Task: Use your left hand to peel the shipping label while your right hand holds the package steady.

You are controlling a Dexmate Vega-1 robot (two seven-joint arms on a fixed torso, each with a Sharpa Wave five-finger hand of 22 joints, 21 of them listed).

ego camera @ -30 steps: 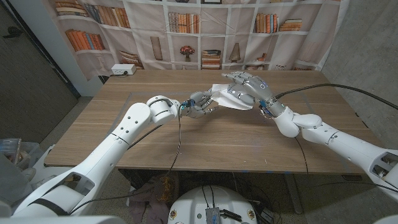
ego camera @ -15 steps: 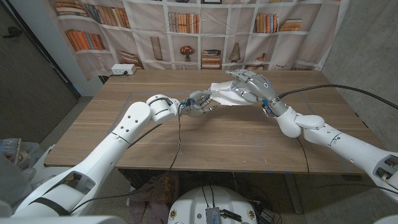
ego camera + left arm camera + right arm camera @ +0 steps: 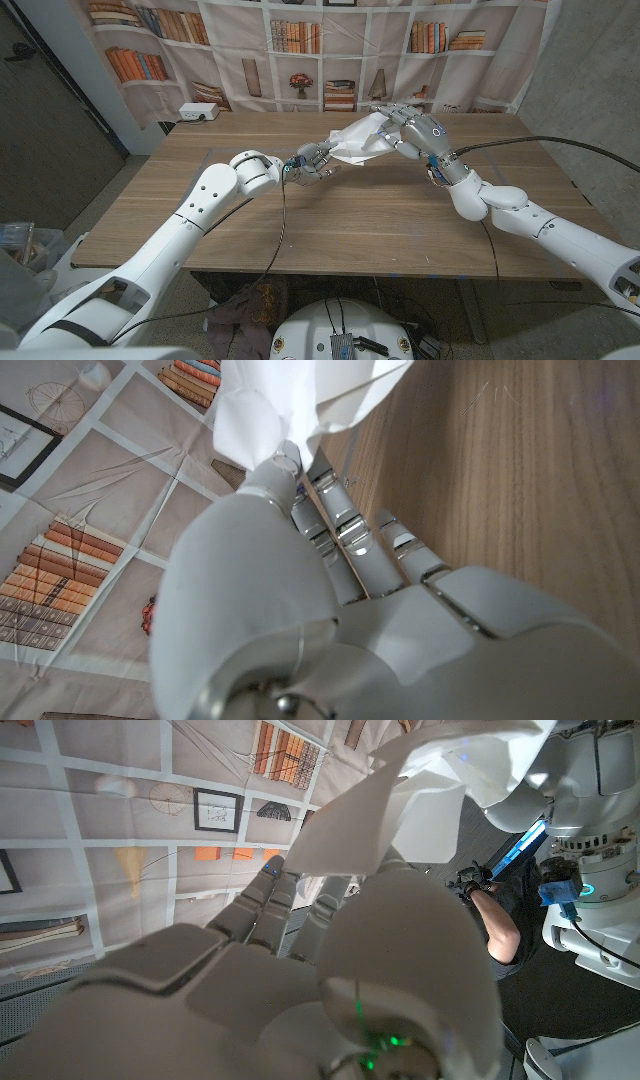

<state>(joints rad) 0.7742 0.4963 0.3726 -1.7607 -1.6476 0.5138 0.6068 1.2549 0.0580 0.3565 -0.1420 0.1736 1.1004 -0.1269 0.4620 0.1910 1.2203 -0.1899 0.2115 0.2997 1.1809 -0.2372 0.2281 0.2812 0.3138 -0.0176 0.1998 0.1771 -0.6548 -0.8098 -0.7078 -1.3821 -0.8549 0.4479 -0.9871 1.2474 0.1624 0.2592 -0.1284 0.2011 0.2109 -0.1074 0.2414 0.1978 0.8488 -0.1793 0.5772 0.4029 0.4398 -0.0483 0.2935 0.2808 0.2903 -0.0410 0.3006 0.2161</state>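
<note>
Progress: peel probably under way, label not seen free of the package [image 3: 358,141]; separating it fully is judged as left.
Left robot hand [image 3: 312,163]: pinching a white edge of the package.
Right robot hand [image 3: 408,132]: closed over the far end, gripping it.
Package place: lifted above the table [image 3: 330,215], stretched between both hands.
Package look: white, thin, crumpled, soft folds; label itself too unclear to tell.

Crumpled white package [image 3: 358,141] held above the table: the right hand [image 3: 408,131] covers its far end, the left hand's [image 3: 310,163] fingers hide its near corner. No label can be made out on it. In the left wrist view the package [image 3: 300,400] runs off the frame.
</note>
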